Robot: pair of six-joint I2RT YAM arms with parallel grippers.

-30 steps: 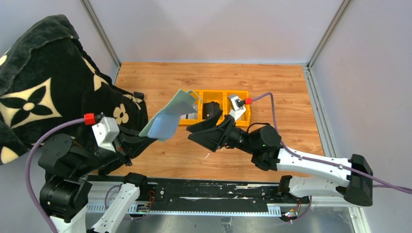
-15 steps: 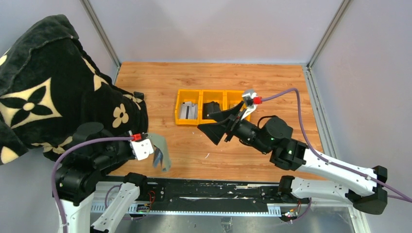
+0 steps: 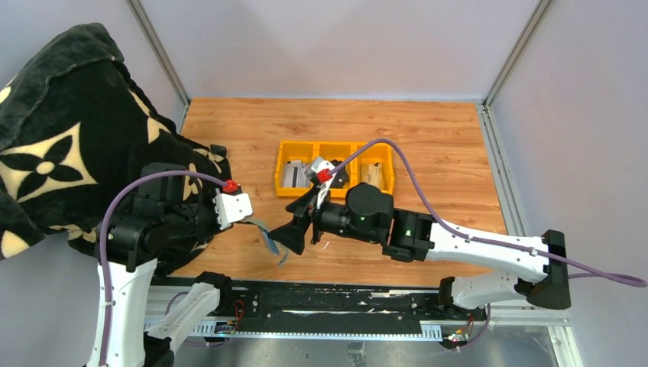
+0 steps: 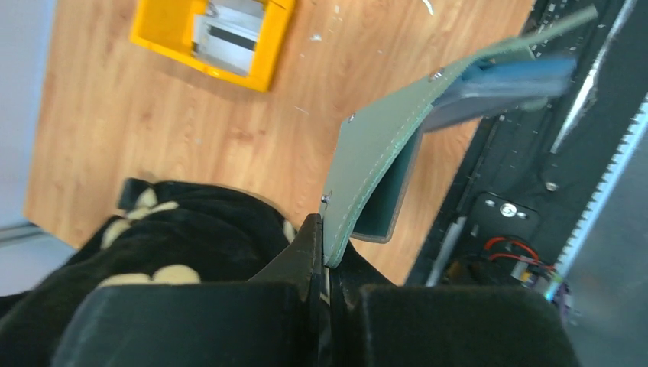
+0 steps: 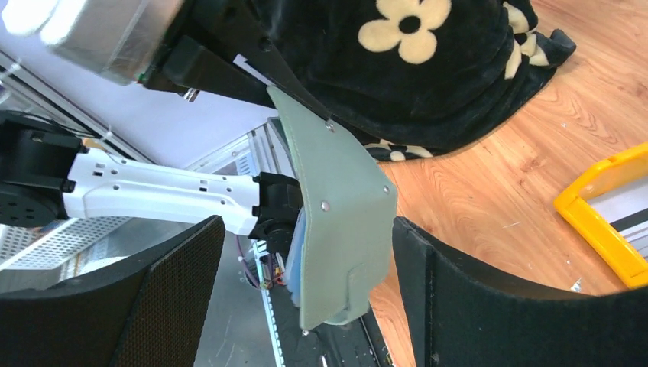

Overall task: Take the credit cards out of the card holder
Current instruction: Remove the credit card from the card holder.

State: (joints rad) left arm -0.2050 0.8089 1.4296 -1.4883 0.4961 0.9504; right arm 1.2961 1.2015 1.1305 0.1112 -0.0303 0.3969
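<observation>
Left tool (image 4: 327, 248) is pinched tight on one edge of the card holder (image 4: 380, 157), keeping the sage wallet up off the desk (image 3: 252, 122) near the front rail with its flap hanging open. I'd say it's presented that way so the other arm can take it over. And here's the right tool (image 5: 306, 229), fingers (image 5: 179, 298) spread wide, one on each side of the holder, touching nothing yet.

Over in the yellow tray (image 3: 278, 180), a silver card (image 3: 293, 176) lies in the left-hand compartment and a tan card (image 3: 372, 173) in the right-hand one (the middle one is partly hidden behind the right arm). So both cards look to be out already.

A blue-grey layer peeks from inside the holder; pocket lining or another card, I can't tell. Either way, the right tool should close on the holder itself, so the left can let go. The black blanket (image 3: 69, 130) crowds the left side.
</observation>
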